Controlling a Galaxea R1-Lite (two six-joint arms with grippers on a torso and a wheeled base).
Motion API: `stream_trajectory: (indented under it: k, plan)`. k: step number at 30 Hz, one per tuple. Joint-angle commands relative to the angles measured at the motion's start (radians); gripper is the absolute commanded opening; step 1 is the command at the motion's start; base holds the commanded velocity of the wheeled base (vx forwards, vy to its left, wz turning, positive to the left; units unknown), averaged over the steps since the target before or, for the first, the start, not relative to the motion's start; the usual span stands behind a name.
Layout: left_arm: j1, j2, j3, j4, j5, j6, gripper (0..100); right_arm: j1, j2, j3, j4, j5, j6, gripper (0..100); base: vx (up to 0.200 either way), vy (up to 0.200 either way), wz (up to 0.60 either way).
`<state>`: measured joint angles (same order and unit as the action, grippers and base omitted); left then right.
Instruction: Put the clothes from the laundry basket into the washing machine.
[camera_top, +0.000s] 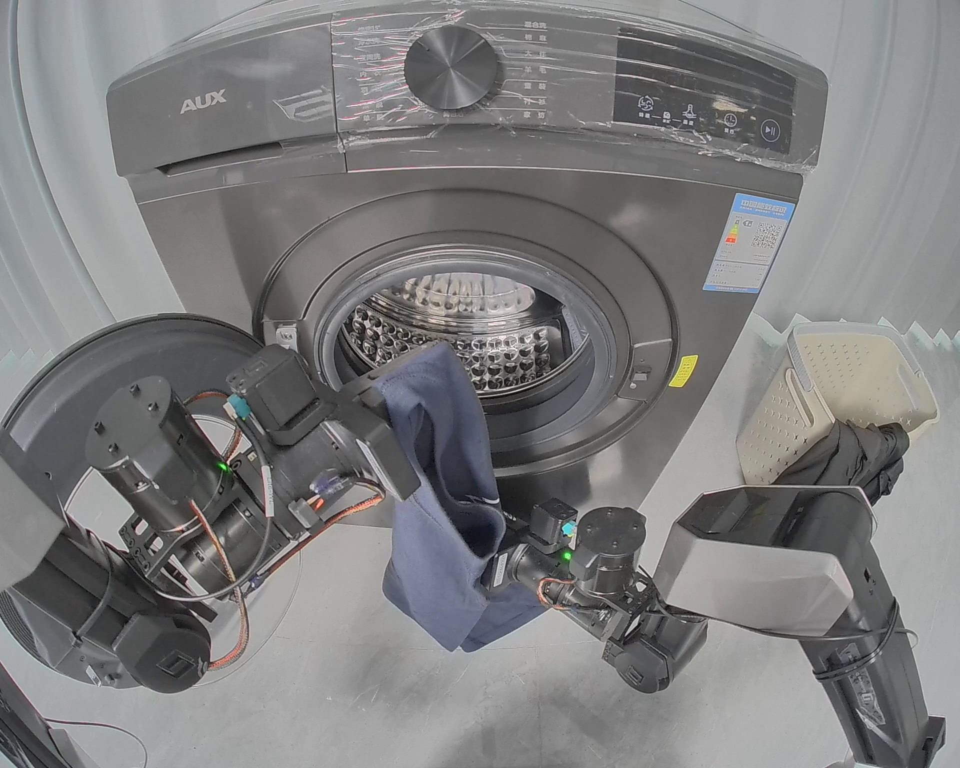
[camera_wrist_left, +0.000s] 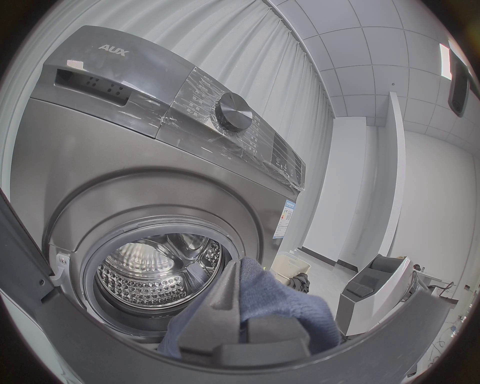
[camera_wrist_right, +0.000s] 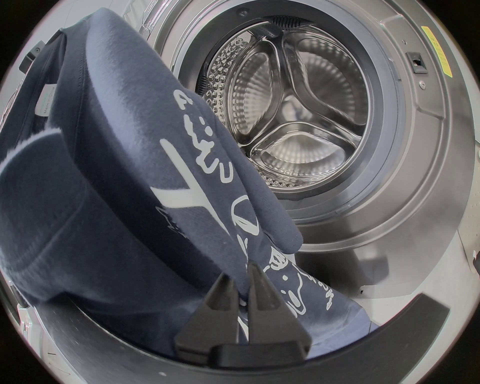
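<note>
A navy blue garment (camera_top: 440, 500) with white print hangs in front of the washing machine's open drum (camera_top: 470, 320). My left gripper (camera_top: 395, 385) is shut on its top edge, just at the lower left rim of the opening. My right gripper (camera_top: 497, 565) is shut on a lower fold of the same garment, below the opening. In the left wrist view the blue cloth (camera_wrist_left: 285, 305) bunches between the fingers (camera_wrist_left: 220, 310), with the drum (camera_wrist_left: 150, 270) close behind. In the right wrist view the garment (camera_wrist_right: 125, 175) drapes across, pinched at my right gripper (camera_wrist_right: 242, 300), and the drum (camera_wrist_right: 295, 110) holds no clothes.
The round door (camera_top: 90, 370) stands swung open at the left, behind my left arm. A cream laundry basket (camera_top: 850, 380) sits on the floor at the right of the machine, with dark clothes (camera_top: 850, 455) hanging over its front rim. Bare grey floor lies below the garment.
</note>
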<state>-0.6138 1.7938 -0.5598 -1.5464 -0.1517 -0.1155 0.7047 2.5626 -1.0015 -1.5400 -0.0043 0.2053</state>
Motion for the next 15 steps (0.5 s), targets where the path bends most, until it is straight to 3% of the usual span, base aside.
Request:
stream_trajectory:
  k: [1, 2, 7, 10, 15]
  plan:
    - [0.0, 0.006, 0.0, 0.0, 0.001, 0.0, 0, 0.002, -0.022, 0.037, 0.0, 0.0, -0.001, 0, 0.0, 0.0, 0.0]
    - [0.002, 0.004, 0.0, 0.0, 0.001, -0.001, 0, 0.002, -0.031, 0.053, 0.0, 0.0, 0.0, 100, 0.0, 0.0, 0.0]
    - [0.02, 0.002, -0.002, 0.0, 0.001, -0.004, 0, 0.006, -0.067, 0.112, 0.0, -0.002, 0.005, 100, 0.0, 0.0, 0.0]
    - [0.026, 0.004, -0.003, 0.0, 0.001, -0.006, 0, -0.005, -0.133, 0.244, 0.0, 0.009, 0.006, 100, 0.0, 0.0, 0.0]
    - [0.026, 0.004, -0.009, 0.002, 0.001, -0.006, 0, -0.005, -0.196, 0.34, 0.0, 0.04, 0.008, 100, 0.0, 0.0, 0.0]
